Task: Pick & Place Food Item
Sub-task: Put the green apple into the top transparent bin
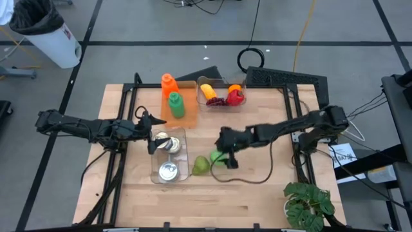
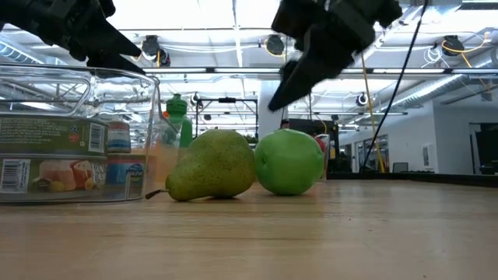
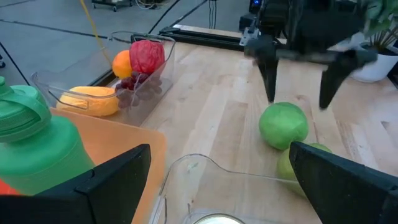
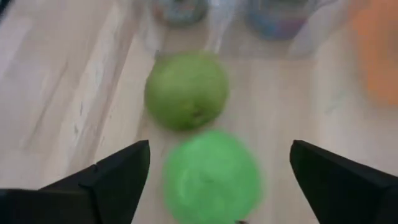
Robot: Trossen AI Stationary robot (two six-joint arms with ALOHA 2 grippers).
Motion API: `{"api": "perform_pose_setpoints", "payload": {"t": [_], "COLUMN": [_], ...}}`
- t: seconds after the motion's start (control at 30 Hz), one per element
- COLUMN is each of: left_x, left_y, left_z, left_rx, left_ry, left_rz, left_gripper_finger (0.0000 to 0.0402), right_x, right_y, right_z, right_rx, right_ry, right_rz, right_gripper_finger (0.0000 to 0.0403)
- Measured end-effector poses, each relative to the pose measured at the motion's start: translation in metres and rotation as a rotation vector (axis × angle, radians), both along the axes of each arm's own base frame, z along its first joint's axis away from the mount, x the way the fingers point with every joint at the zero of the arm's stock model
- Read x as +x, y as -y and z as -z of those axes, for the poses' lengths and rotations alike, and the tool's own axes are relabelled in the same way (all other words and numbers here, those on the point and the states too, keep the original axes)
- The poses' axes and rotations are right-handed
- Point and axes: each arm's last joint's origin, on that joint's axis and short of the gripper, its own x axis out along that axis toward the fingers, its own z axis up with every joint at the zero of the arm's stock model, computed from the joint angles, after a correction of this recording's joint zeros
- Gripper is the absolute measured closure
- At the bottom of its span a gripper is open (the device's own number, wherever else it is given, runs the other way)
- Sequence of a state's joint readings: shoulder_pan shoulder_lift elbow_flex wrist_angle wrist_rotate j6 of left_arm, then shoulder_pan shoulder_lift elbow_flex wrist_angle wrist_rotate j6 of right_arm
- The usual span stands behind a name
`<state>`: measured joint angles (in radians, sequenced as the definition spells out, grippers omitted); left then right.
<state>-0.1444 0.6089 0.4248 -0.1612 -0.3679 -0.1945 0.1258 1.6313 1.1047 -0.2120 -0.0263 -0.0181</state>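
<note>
A green apple [image 1: 217, 159] [image 2: 289, 162] and a green pear [image 1: 201, 165] [image 2: 212, 165] lie side by side on the wooden table, touching or nearly so. The pear lies on its side next to a clear bin [image 1: 182, 143]. My right gripper [image 1: 226, 154] [image 3: 298, 90] hangs open a little above the apple [image 4: 211, 174], tilted down, one finger on each side and clear of it. The pear [image 4: 186, 90] lies beyond the apple in the right wrist view. My left gripper [image 1: 152, 132] [image 3: 217, 186] waits open over the clear bin's far end.
The clear bin holds several cans [image 1: 168, 171]. An orange tray [image 1: 187, 119] at the far side carries a green bottle [image 1: 175, 104] and an orange bottle [image 1: 168, 84]. A clear container of fruit [image 1: 222, 95] stands beside it. A potted plant [image 1: 308, 203] is near right, and a cable [image 1: 257, 177] loops on the table.
</note>
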Motion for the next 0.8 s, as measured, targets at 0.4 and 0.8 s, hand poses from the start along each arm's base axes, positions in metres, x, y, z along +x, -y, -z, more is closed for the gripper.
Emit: {"api": "perform_pose_setpoints", "payload": {"t": [0.4,0.8], "left_x": [0.0,0.0], "left_y": [0.0,0.0], "left_z": [0.0,0.0], "left_rx": [-0.028,-0.023], "left_ry": [0.006,0.006], "left_rz": [-0.009,-0.008], "left_gripper_finger": [0.0005,0.0005], "right_x": [0.012,-0.003], "right_y": [-0.01,0.003], "right_z": [0.047,0.001], "right_rx": [-0.021,-0.066], "right_ry": [-0.138,-0.017], "right_rz": [-0.025,0.061], "right_gripper_finger": [0.0024,0.0072]}}
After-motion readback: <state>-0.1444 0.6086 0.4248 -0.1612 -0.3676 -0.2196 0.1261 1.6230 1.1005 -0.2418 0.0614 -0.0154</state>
